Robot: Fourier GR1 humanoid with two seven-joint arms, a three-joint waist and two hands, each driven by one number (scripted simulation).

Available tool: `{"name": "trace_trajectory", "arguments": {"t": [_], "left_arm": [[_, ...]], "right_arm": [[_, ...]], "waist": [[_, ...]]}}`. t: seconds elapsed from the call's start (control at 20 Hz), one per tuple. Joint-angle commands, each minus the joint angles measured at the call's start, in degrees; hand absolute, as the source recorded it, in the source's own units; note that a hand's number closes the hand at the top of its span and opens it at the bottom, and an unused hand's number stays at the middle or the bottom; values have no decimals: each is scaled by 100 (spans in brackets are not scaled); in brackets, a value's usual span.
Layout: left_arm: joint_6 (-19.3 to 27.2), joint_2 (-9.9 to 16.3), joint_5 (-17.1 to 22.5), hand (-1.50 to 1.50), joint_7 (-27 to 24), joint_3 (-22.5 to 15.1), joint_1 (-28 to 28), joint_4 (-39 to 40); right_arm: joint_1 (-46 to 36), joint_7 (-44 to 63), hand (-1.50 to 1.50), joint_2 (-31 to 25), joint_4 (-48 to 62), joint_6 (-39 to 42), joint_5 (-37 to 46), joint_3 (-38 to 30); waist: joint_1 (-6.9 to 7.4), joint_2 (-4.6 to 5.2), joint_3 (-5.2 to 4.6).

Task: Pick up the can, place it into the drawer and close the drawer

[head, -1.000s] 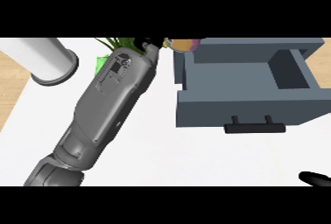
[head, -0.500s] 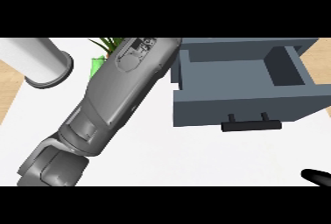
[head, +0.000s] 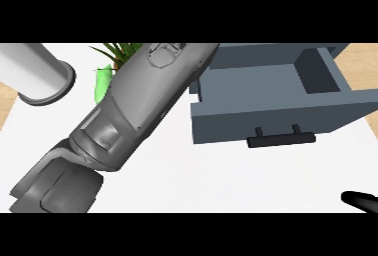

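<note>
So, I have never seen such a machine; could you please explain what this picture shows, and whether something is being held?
The picture is taken from the robot's head, looking steeply down at a white counter. The big grey shape crossing it is the robot's left forearm, reaching toward the far edge; its hand is out of view, so I cannot tell whether it holds anything. At the lower right corner, the black tip is part of the right hand. On the counter stands a grey drawer, pulled open, with a black handle at its front. At the left is a white cylinder, and behind the forearm a green plant and a green object. No can is visible.
</note>
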Motion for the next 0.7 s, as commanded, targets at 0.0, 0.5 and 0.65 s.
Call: {"name": "trace_trajectory", "arguments": {"t": [0.0,0.5,0.65], "left_arm": [[315,0,224,150,22,-474,-170,170],[924,1,554,-150,-246,-490,-528,689],[956,1,619,-150,-534,-510,-338,750]], "right_arm": [[-31,-66,-150,183,111,-126,323,278],[-361,-23,-150,-136,219,-13,353,246],[-466,-74,-150,-259,67,41,692,462]], "waist": [[-14,-7,1],[-127,51,5],[-75,52,-2]]}}
